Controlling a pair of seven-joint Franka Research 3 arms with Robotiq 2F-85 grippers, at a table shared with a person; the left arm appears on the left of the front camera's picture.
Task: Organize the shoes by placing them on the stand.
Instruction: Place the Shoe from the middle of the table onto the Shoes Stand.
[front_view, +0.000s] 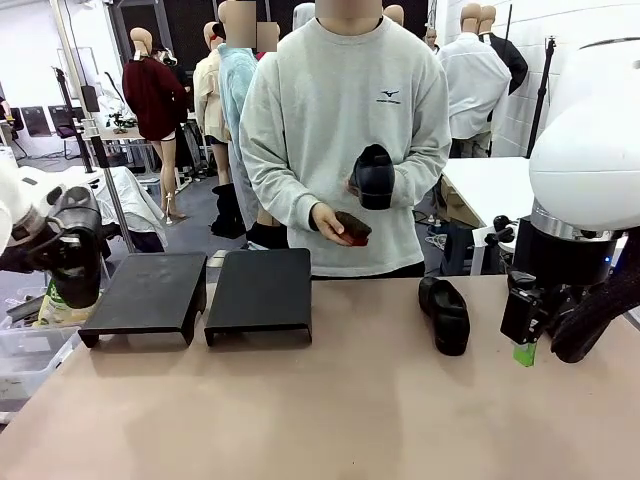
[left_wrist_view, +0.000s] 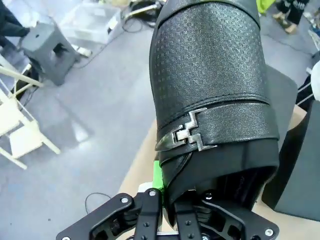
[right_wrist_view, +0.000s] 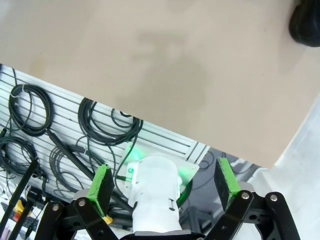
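Clenched, at the left pincer (left_wrist_view: 170, 212), on the opening end of a buckled shoe (left_wrist_view: 210, 90), toe end away from the wrist and metal clasp facing the camera. Held clear of the worktop (front_view: 330, 420), off its left edge, just beside the left stand (front_view: 145, 290) and not yet over it (from the front, seen as a dark shape against the white arm at the far left).

Released, at the right pincer (right_wrist_view: 162, 182): green pads (right_wrist_view: 100, 186) spread wide, nothing between them. Hanging low at the right side of the worktop, near the lying shoe (front_view: 445, 315) but apart from it.

Farther out, across the worktop, a person with one more: a raised shoe (front_view: 375, 177) at chest height and a small brown and red object resting in the other hand (front_view: 326, 216).

As for progress, judged from how things lie: barely begun. Left stand and right stand (front_view: 260, 290) side by side, both bare. Three shoes counted, none on a stand; one in a grip, one flat on the worktop, one with the person. Left to do, most likely: bring the buckled shoe over the left stand, set it down and let go; then pick up the lying shoe, probably with the free pincer; then take or receive the remaining shoe and fill whatever room remains.
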